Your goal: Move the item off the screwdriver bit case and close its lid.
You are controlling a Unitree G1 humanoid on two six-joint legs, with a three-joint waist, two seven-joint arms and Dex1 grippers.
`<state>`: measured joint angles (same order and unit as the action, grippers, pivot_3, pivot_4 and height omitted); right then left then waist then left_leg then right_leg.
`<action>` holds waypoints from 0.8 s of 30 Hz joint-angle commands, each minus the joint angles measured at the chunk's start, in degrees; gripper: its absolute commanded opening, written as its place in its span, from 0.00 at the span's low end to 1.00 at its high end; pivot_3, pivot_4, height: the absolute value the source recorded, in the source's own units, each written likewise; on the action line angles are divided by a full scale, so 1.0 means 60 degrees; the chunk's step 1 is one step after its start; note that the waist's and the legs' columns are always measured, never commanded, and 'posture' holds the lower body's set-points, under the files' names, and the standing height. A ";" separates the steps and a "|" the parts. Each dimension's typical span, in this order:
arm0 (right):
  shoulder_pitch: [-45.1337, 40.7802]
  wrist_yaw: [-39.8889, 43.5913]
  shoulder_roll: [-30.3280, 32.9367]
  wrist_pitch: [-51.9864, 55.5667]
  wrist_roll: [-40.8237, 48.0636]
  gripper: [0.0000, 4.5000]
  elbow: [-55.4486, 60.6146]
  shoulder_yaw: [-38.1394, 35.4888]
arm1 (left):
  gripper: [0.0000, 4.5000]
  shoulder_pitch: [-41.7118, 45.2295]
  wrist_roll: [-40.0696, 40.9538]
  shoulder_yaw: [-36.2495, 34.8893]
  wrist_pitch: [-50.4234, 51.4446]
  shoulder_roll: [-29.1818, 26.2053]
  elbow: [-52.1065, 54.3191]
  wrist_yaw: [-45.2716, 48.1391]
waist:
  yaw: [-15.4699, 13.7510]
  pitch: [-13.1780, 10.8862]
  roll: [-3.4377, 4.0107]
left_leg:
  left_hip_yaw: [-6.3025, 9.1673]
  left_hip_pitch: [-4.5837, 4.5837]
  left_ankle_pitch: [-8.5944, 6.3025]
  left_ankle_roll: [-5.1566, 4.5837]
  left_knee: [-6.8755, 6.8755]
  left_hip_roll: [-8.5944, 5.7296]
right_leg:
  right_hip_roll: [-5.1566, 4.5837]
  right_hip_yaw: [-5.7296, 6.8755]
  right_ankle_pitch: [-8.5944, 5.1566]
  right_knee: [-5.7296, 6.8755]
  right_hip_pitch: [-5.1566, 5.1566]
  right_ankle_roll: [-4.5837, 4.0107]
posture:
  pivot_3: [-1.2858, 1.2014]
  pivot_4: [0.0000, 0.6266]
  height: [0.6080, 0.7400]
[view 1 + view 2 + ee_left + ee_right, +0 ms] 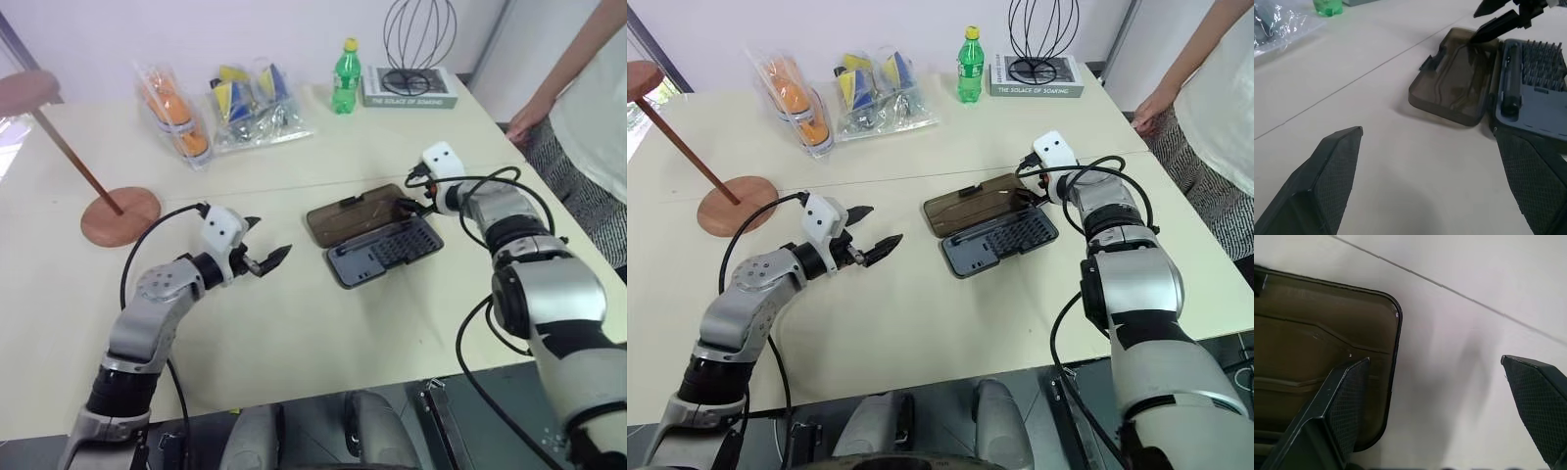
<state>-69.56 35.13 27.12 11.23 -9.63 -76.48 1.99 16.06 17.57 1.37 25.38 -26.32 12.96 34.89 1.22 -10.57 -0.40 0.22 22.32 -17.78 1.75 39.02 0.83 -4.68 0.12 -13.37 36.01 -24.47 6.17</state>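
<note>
The wooden stand (120, 215) sits on the table (294, 323), well apart from the case (387, 253). The lid (355, 216) lies open. The right pincer (1435, 406), jaws apart, straddles its corner, apparently touching. The left pincer (266, 252) hangs wide, empty. Next: fold the lid shut.

Cream table (294, 333), seam across; pale wall (196, 29) behind.

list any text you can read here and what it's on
"THE SOLACE OF SOAKING": on the spine of the book under the wire ornament; the last word is small, so that reading is uncertain.
Green bottle: its label is too small to read.
Snack bags: print unreadable.
Bit case and lid: no readable marking.
</note>
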 commanded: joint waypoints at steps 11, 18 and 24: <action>0.0211 -0.0682 -0.0535 0.1935 0.0606 0.02 0.0679 -0.0502 | 1.00 0.0024 -0.0338 -0.0137 -0.0637 -0.0031 -0.0170 -0.0026 | -0.0008 0.0005 -0.0002 | 0.0005 -0.0020 0.0006 0.0006 0.0017 0.0000 | 0.0000 -0.0002 0.0006 0.0027 0.0014 -0.0008 | 0.52 0.24 1.00; 0.0612 -0.2219 -0.0911 0.5760 0.1419 0.02 0.3490 -0.1259 | 1.00 0.0010 -0.0516 -0.0107 -0.0839 0.0103 -0.0344 -0.0128 | -0.0031 0.0006 0.0001 | 0.0008 -0.0019 0.0006 0.0006 0.0016 0.0001 | 0.0001 -0.0001 0.0006 0.0029 0.0013 -0.0008 | 0.52 0.24 1.00; 0.2572 -0.4169 -0.2243 1.0683 0.1690 0.02 0.9750 -0.2497 | 1.00 0.0279 -0.0639 0.0100 -0.1018 0.0264 -0.0695 0.0009 | -0.0083 0.0008 0.0003 | 0.0024 0.0007 0.0006 0.0005 0.0013 0.0001 | 0.0001 0.0007 0.0006 0.0026 -0.0004 -0.0009 | 0.52 0.24 1.00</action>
<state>-55.86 11.92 15.52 66.94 -0.85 -26.79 -11.37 16.63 14.14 1.48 20.70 -24.90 8.15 34.73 0.73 -10.53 -0.38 0.37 22.38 -17.75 1.78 39.10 0.84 -4.67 0.16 -13.34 36.17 -24.52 6.11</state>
